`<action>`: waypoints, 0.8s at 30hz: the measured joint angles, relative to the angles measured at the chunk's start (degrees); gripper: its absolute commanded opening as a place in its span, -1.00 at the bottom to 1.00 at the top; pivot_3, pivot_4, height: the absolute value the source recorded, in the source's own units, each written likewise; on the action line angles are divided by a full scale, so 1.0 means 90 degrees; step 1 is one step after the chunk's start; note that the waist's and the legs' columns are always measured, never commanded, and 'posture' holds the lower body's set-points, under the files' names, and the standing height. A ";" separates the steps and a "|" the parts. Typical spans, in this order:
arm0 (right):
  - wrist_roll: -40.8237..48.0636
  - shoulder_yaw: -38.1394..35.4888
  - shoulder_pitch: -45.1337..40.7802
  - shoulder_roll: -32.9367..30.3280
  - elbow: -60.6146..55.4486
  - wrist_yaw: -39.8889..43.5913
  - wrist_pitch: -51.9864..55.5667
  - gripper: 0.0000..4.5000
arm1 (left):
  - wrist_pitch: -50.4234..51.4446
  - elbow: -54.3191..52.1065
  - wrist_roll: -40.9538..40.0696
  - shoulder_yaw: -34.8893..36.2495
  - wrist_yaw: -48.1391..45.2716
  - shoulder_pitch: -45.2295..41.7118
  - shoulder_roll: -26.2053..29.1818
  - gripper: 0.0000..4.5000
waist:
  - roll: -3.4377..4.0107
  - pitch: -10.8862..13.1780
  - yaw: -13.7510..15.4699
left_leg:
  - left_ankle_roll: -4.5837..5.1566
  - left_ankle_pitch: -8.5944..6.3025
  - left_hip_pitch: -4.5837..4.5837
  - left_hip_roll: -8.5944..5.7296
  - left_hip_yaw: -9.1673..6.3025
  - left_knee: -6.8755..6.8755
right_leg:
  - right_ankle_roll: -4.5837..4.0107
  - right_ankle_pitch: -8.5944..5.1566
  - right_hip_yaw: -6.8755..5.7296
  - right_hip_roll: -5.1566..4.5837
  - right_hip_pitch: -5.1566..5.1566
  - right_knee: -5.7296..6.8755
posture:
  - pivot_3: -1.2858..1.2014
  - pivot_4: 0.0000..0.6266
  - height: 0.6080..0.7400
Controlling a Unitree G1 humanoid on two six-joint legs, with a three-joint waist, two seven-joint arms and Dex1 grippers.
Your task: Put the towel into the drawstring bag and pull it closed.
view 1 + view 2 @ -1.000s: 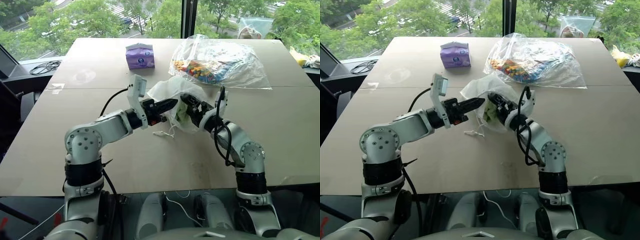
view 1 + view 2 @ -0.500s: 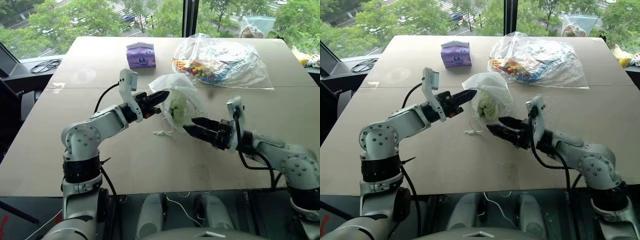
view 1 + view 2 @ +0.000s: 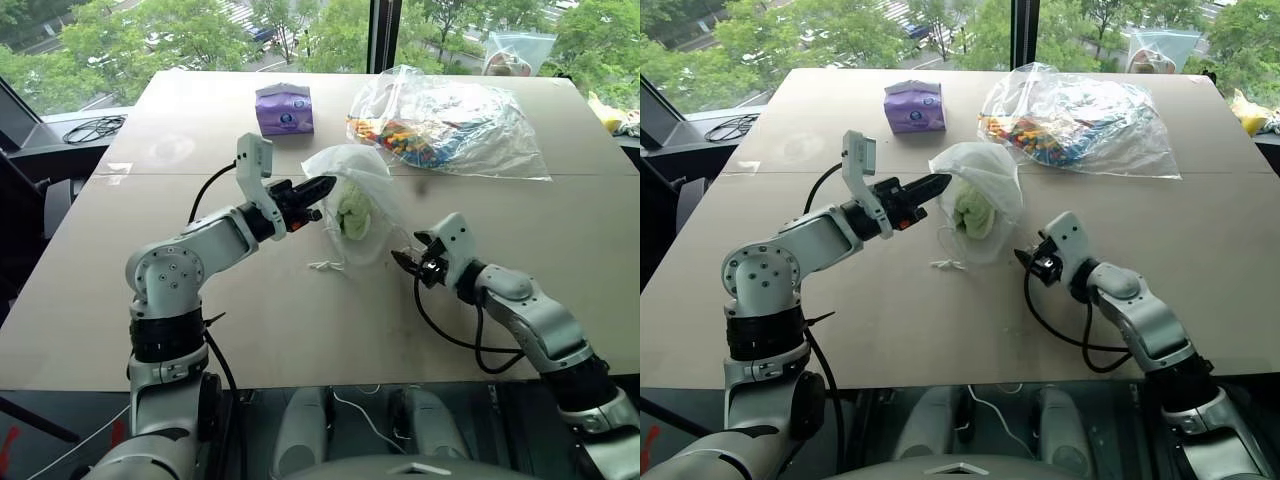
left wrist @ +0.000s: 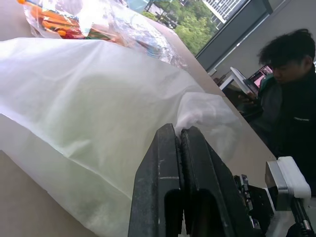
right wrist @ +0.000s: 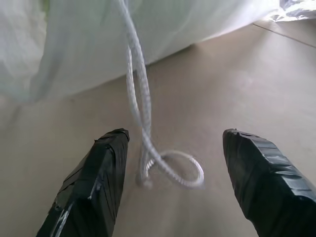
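Note:
The white drawstring bag (image 3: 372,178) lies on its side mid-table with its mouth lifted. My left gripper (image 3: 322,187) is shut on the mouth's rim, its closed fingers (image 4: 168,163) pinching the white fabric. The light-green towel (image 3: 354,214) shows through the thin cloth inside the bag. My right gripper (image 3: 413,255) hovers low over the table just right of the bag, open and holding nothing. In the right wrist view a white cord (image 5: 141,94) runs down from the bag between the spread fingers (image 5: 94,177) and ends in a loop on the table. Another cord end (image 3: 325,266) lies below the bag.
A purple tissue pack (image 3: 283,108) stands at the back. A large clear plastic bag (image 3: 450,120) of colourful items lies behind and right of the white bag. Black cables (image 3: 88,130) lie off the table's left. A person (image 4: 291,94) is beyond the table.
My right gripper came out of the bag, leaving the towel inside, swung right and down while rolling over, and now sits low beside the bag. The left gripper kept its grip on the rim.

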 measured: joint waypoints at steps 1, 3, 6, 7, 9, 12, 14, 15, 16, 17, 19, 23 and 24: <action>-0.0056 -0.0021 -0.0005 0.0098 0.0049 -0.0009 -0.0021 0.21 | 0.0000 0.0000 0.0000 0.0000 0.0006 0.0000 -0.0003 -1.00 | 0.0000 0.0000 0.0008 | 0.0000 0.0000 0.0000 0.0000 -0.0001 0.0001 | 0.0000 0.0000 -0.0001 0.0000 0.0000 0.0000 | 0.03 -0.52 0.98; -0.0151 -0.0039 -0.0004 0.0158 0.0086 -0.0001 -0.0023 -0.12 | 0.0000 0.0000 -0.0001 0.0007 0.0017 0.0001 -0.0002 -1.00 | -0.0001 0.0001 0.0020 | 0.0000 0.0000 0.0000 0.0001 -0.0001 0.0003 | -0.0010 -0.0006 -0.0003 -0.0003 0.0002 0.0000 | 0.03 -0.52 0.98; -0.0224 -0.0159 0.0114 0.0124 0.0033 0.0172 -0.0005 -0.77 | 0.0001 0.0000 -0.0002 0.0010 0.0022 0.0001 0.0005 -1.00 | -0.0001 0.0001 0.0014 | -0.0002 -0.0001 0.0000 0.0002 0.0001 0.0009 | -0.0017 -0.0009 0.0000 -0.0006 0.0003 0.0000 | 0.03 -0.52 0.98; -0.0223 -0.0226 0.0172 0.0099 0.0002 0.0235 0.0026 -0.97 | 0.0002 0.0000 -0.0003 0.0015 0.0023 0.0001 0.0009 -1.00 | -0.0001 0.0001 0.0011 | -0.0002 -0.0001 0.0000 0.0003 0.0001 0.0009 | -0.0017 -0.0009 0.0000 -0.0006 0.0003 0.0001 | 0.03 -0.52 0.98; -0.0190 -0.0303 0.0303 -0.0013 -0.0188 0.0400 0.0102 -0.97 | 0.0002 0.0000 -0.0003 0.0018 0.0023 0.0002 0.0012 -1.00 | -0.0001 0.0001 0.0008 | -0.0001 0.0000 0.0001 0.0003 -0.0001 0.0010 | -0.0018 -0.0008 0.0000 -0.0004 0.0003 0.0004 | 0.03 -0.52 0.98; -0.0043 -0.0469 0.0420 -0.0040 -0.0531 0.0626 0.0259 -0.97 | 0.0002 0.0000 0.0000 0.0015 0.0020 0.0002 0.0012 -1.00 | -0.0001 0.0001 0.0008 | 0.0000 0.0000 0.0001 0.0004 -0.0002 0.0010 | -0.0018 -0.0008 0.0000 0.0000 0.0002 0.0005 | 0.03 -0.52 0.98; 0.0123 -0.0548 0.0479 -0.0082 -0.0784 0.0786 0.0419 -0.97 | 0.0002 0.0000 0.0001 0.0007 0.0006 0.0002 0.0012 -1.00 | -0.0001 0.0001 0.0007 | 0.0000 0.0001 0.0001 0.0004 -0.0002 0.0010 | -0.0016 -0.0007 0.0001 0.0001 0.0002 0.0005 | 0.03 -0.52 0.98; 0.0197 -0.0575 0.0498 -0.0084 -0.0893 0.0864 0.0504 -0.97 | 0.0002 0.0000 0.0002 0.0003 -0.0002 0.0002 0.0012 -1.00 | -0.0001 0.0001 0.0006 | 0.0000 0.0001 0.0001 0.0004 -0.0001 0.0010 | -0.0016 -0.0007 0.0001 0.0002 0.0002 0.0005 | 0.03 -0.52 0.98; 0.0250 -0.0594 0.0503 -0.0080 -0.0955 0.0904 0.0557 -0.97 | 0.0002 0.0000 0.0001 -0.0001 -0.0018 0.0002 0.0011 -1.00 | -0.0001 0.0001 0.0007 | 0.0000 0.0001 0.0001 0.0004 -0.0001 0.0010 | -0.0016 -0.0007 0.0002 0.0002 0.0002 0.0005 | 0.03 -0.52 0.98; 0.0295 -0.0619 0.0503 -0.0061 -0.0998 0.0944 0.0618 -0.97 | 0.0002 0.0000 -0.0003 -0.0001 -0.0052 0.0002 0.0008 -1.00 | -0.0001 0.0000 0.0007 | 0.0000 0.0001 0.0001 0.0004 -0.0001 0.0010 | -0.0016 -0.0007 0.0001 0.0002 0.0002 0.0005 | 0.03 -0.52 0.98; 0.0328 -0.0660 0.0502 -0.0011 -0.1019 0.0954 0.0678 -1.00 | -0.0013 0.0000 -0.0011 -0.0002 -0.0174 0.0002 -0.0008 -0.75 | -0.0001 0.0000 0.0007 | 0.0000 0.0000 0.0001 0.0004 0.0000 0.0012 | -0.0017 -0.0008 0.0001 0.0002 0.0003 0.0005 | 0.03 -0.52 0.98; 0.0360 -0.0763 0.0461 0.0128 -0.1018 0.0933 0.0798 -1.00 | -0.0106 -0.0032 0.0103 -0.0007 -0.0462 0.0013 0.0119 -0.13 | -0.0001 0.0001 0.0007 | 0.0000 0.0000 0.0001 0.0004 -0.0001 0.0014 | -0.0018 -0.0008 0.0001 0.0002 0.0003 0.0006 | 0.03 -0.52 0.98; 0.0402 -0.0783 0.0416 0.0190 -0.1019 0.0927 0.0837 -1.00 | -0.0140 -0.0023 0.0179 -0.0005 -0.0513 0.0039 0.0246 -0.13 | -0.0001 0.0001 -0.0001 | -0.0001 0.0000 0.0002 0.0004 -0.0001 0.0014 | -0.0018 -0.0008 0.0001 0.0002 0.0002 0.0006 | 0.03 -0.52 0.98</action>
